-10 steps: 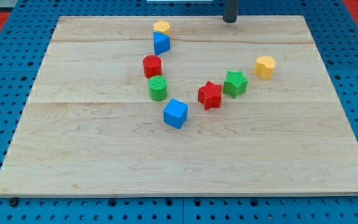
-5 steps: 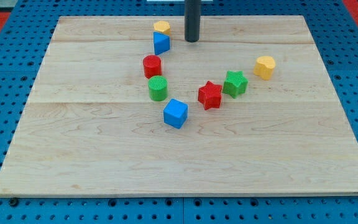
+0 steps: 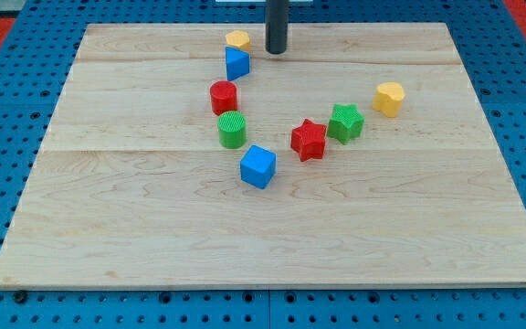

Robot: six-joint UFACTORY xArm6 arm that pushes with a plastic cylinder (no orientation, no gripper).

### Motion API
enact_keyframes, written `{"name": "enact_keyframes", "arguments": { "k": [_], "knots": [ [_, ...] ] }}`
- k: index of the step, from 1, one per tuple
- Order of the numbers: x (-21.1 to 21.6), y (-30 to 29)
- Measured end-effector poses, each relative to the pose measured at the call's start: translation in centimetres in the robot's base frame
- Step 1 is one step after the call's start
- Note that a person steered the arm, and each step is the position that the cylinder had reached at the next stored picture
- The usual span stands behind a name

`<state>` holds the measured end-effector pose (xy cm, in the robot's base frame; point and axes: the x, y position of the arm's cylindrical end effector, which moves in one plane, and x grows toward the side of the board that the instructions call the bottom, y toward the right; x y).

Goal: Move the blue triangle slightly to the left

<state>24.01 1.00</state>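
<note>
Camera view: a pale wooden tabletop (image 3: 153,238) fills the frame, set on a blue pegboard base. A dark rod comes down from the view's top edge, and my tip (image 3: 276,52) rests near the tabletop's far edge. This end effector is a plain rod with no jaws, so it has nothing to spread apart or clamp; it touches no block.

The blue triangle (image 3: 236,63) sits just to the view's left of my tip and a little lower in the view, with a narrow strip of bare wood between them. A yellow block (image 3: 237,39) touches the triangle's upper side, level with my tip. Below the triangle, a red cylinder (image 3: 224,96), a green cylinder (image 3: 232,130) and a blue cube (image 3: 257,166) trail downward in a loose line.

Well apart on the view's right are a red star (image 3: 309,139), a green star (image 3: 345,122) touching it, and a second yellow block (image 3: 389,98).

Since my tip stands on the triangle's right side, a leftward push looks workable, though my tip probably needs to drop slightly toward the view's bottom first, or it may catch the yellow block above instead.
</note>
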Motion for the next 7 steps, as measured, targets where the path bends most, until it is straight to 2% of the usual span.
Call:
{"name": "enact_keyframes", "arguments": {
  "k": [6, 7],
  "knots": [
    [0.5, 1.0],
    [3.4, 1.5]
  ]
}}
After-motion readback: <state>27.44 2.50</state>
